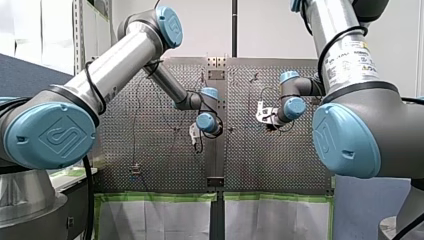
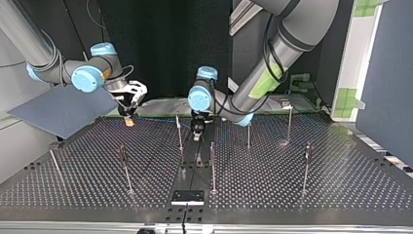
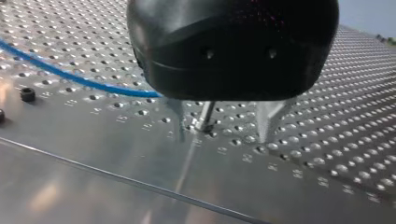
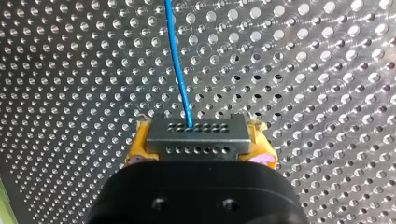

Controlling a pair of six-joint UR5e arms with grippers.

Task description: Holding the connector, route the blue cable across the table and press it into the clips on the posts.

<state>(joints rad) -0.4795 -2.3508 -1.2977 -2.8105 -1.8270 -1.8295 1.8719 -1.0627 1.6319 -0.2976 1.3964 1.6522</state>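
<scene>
Between the yellow pads [image 4: 136,148] of my right hand [image 4: 200,140] the connector [image 4: 196,150] sits clamped, its blue cable [image 4: 176,56] running ahead over the perforated worktop [image 4: 303,70]. On my left hand [image 3: 222,123] the metal fingers [image 3: 267,122] stand apart, a thin post [image 3: 206,115] between them.

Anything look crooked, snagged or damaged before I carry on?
Nothing stands out. The connector sits square between my right gripper's yellow pads, and the blue cable leaves it unkinked. My left gripper is open around a post.

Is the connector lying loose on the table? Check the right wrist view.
No: the connector sits clamped between my right gripper's yellow pads, blue cable leading out.
</scene>
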